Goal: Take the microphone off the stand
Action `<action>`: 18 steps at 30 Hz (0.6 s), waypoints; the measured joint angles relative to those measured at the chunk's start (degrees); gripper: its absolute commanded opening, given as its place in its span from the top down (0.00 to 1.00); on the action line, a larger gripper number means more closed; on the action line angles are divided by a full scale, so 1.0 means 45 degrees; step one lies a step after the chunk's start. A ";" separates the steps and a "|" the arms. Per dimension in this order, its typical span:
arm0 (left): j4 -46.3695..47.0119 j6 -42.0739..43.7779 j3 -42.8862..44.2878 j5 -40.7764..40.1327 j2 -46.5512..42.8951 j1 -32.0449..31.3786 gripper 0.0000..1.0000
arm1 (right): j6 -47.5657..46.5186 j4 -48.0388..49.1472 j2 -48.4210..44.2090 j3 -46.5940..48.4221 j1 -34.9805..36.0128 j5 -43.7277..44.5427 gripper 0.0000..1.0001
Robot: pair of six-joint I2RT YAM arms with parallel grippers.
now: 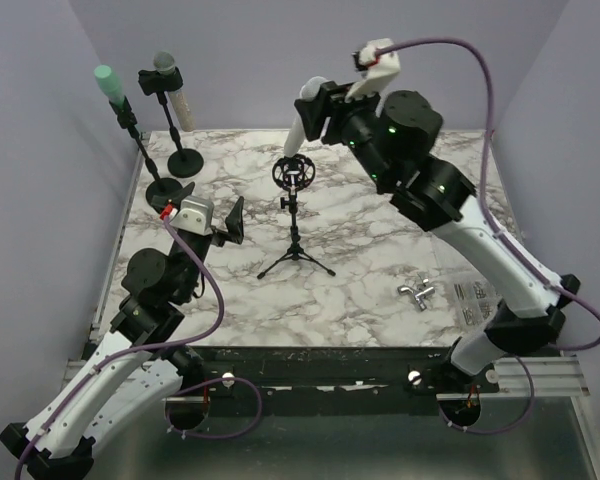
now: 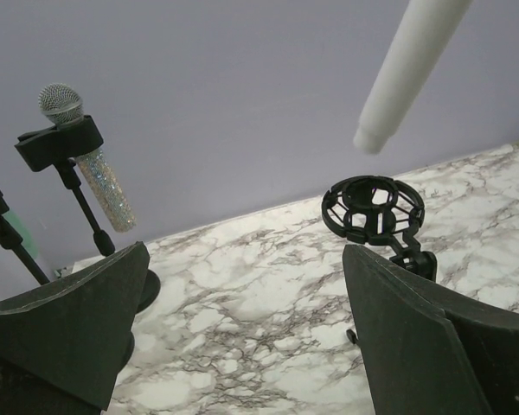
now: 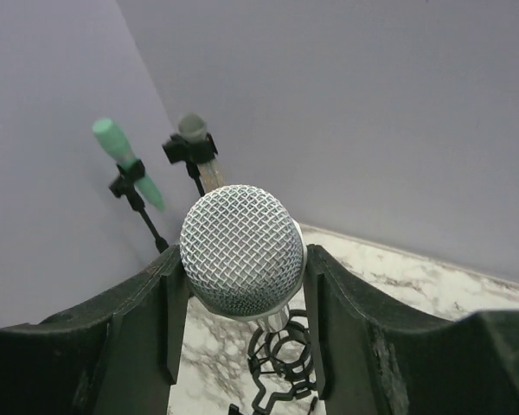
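My right gripper (image 1: 316, 112) is shut on a white microphone (image 1: 301, 122) and holds it in the air, tail down. In the right wrist view its silver mesh head (image 3: 240, 251) sits between the two pads of that gripper (image 3: 244, 264). The black tripod stand (image 1: 294, 225) stands mid-table, and its round shock mount (image 2: 374, 207) is empty. The microphone's white tail (image 2: 408, 78) hangs just above that ring, not touching it. My left gripper (image 1: 212, 215) hovers open to the left of the stand, nothing between its fingers (image 2: 69, 320).
A green microphone (image 1: 110, 85) and a glittery one (image 1: 166, 72) sit on round-base stands at the back left corner. A small metal part (image 1: 417, 292) and a clear packet (image 1: 476, 296) lie at the front right.
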 measured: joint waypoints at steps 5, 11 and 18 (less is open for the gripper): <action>0.0049 0.0000 -0.0010 -0.0044 0.0102 0.0000 0.02 | -0.0228 0.3279 -0.3434 -0.3337 0.0005 -0.0151 0.91; 0.0049 -0.0010 -0.0010 -0.0063 0.0126 0.0000 0.01 | -0.2278 0.7509 -0.6232 -0.7368 0.0005 0.2108 0.99; 0.0049 -0.0102 -0.0010 -0.0063 0.0233 0.0000 0.01 | -0.6581 1.1638 -0.6013 -1.0972 -0.0588 0.5659 0.99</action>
